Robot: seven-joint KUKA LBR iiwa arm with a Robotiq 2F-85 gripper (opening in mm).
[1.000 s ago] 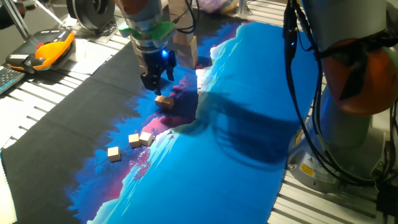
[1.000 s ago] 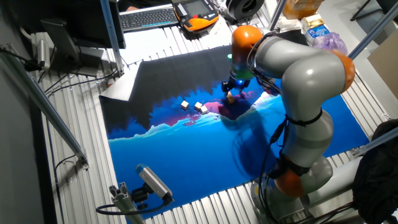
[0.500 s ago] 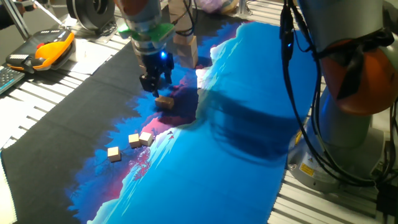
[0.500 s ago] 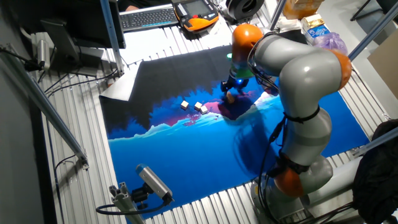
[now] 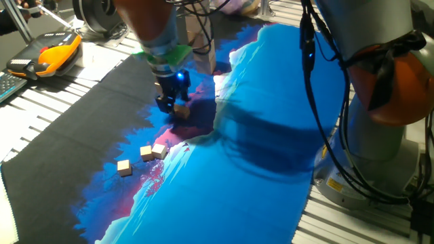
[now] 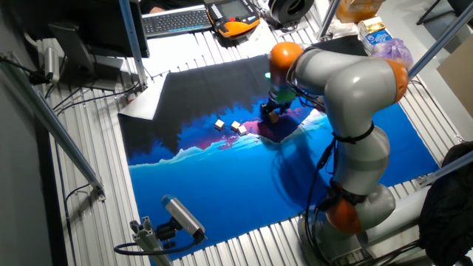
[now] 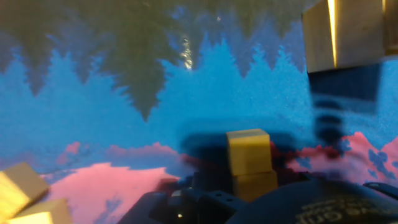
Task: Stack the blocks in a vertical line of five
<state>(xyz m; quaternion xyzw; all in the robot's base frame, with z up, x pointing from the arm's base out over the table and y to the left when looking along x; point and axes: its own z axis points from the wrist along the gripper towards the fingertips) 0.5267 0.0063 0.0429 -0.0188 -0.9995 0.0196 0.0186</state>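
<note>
A blue and pink printed cloth [image 5: 271,129] drapes the counter. Upper left, the pincer [image 5: 172,103] sits low around a small wooden cube [image 5: 182,109]; whether it pinches, I cannot tell. Three plain tan blocks [image 5: 142,159] lie lower left. An off-centre grip could tilt or nudge the smooth, hard-edged cube.

Pale tan blocks [image 5: 141,153] on blue, pink, black mat [image 5: 271,122]
</note>
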